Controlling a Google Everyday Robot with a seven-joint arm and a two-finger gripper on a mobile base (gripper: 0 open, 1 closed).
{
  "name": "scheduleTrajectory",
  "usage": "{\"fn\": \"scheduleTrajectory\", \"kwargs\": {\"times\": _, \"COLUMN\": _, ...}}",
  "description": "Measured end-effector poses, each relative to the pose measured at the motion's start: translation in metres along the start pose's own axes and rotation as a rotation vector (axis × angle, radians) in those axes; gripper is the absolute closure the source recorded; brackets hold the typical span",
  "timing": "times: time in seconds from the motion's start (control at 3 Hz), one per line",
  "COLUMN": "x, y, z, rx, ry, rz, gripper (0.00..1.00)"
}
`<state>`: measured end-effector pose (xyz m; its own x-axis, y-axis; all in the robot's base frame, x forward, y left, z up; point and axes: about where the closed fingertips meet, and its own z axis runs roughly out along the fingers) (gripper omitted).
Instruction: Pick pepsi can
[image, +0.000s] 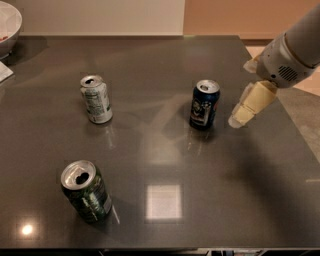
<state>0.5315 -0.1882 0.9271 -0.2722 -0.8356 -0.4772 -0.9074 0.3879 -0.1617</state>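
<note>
The pepsi can (204, 104) stands upright right of the middle of the dark grey table (165, 160). It is navy blue with a silver top and a white-and-blue logo patch facing me. My gripper (241, 116) comes in from the upper right on a white arm. Its cream-coloured fingers (252, 102) point down and to the left. The tips hang a short way right of the can, apart from it. The gripper holds nothing.
A white-and-green can (96, 99) stands at the left middle. A dark green can (86, 191) stands at the front left. A white bowl (7, 27) sits at the far left corner. The table's right edge runs just behind the gripper.
</note>
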Motion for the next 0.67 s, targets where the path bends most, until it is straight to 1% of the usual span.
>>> {"fn": "scheduleTrajectory", "kwargs": {"times": 0.33, "x": -0.02, "y": 0.001, "z": 0.022, "rx": -0.042, "ry": -0.066, "rz": -0.001, "gripper": 0.0}}
{"fn": "scheduleTrajectory", "kwargs": {"times": 0.67, "x": -0.035, "y": 0.004, "z": 0.04, "rx": -0.079, "ry": -0.113, "rz": -0.005, "gripper": 0.0}}
